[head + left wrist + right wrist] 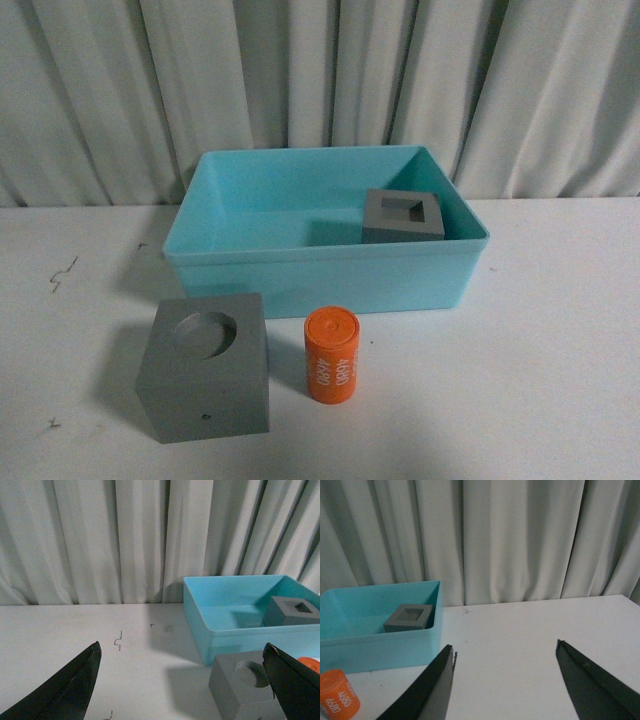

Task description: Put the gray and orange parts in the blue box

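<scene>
The blue box (pixel 300 275) stands at the middle back of the white table. Inside it, at its right end, rests a gray cube with a rectangular recess (pixel 403 217). A gray cube with a round recess (pixel 206 366) sits on the table in front of the box, and an orange cylinder with white digits (pixel 331 354) stands just right of it. Neither arm shows in the front view. My left gripper (pixel 182 652) is open, with the round-recess cube (pixel 243 685) by its right finger. Open too, my right gripper (pixel 505 647) hangs over bare table right of the box (pixel 380 640) and the cylinder (pixel 339 694).
A pale pleated curtain (pixel 320 90) closes off the back of the table. Small dark scuff marks (pixel 62 272) dot the table at the left. The table (pixel 560 340) stretches white to the right of the box.
</scene>
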Available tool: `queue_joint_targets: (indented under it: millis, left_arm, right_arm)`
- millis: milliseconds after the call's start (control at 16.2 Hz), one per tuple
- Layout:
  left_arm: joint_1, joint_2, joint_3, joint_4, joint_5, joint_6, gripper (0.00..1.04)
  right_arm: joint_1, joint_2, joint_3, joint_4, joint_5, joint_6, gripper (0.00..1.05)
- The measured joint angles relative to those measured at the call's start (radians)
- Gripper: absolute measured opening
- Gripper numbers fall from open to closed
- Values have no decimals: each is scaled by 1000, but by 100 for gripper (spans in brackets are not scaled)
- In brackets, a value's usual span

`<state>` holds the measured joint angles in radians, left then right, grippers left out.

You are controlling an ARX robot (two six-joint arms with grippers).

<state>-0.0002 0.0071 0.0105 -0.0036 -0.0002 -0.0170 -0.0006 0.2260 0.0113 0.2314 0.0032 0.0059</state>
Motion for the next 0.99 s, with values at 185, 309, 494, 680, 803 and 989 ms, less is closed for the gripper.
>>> queue_joint_targets:
  millis: [185, 309, 494, 680, 803, 989]
  left_arm:
    - [-2, 29, 36, -123, 1, -34, 98]
    - [-64, 586, 278, -224, -12, -291, 98]
    - [-135, 941, 372, -38, -22, -383, 98]
    - [-168, 1040, 378, 23, -25, -406, 98]
    - [-161, 1098, 380, 64, -19, -401, 98]
    - [-150, 1220, 397, 147, -7, -389, 98]
  right_arm:
    - [0, 0, 0, 0, 0, 0, 93]
    - [0, 0, 0, 0, 0, 0, 98]
    - [0, -44, 0, -42, -1, 0, 66]
    - [0, -211, 1, -235, -3, 0, 32]
    - [0, -222, 1, -243, -3, 0, 10]
    - [0, -222, 1, -235, -2, -3, 2]
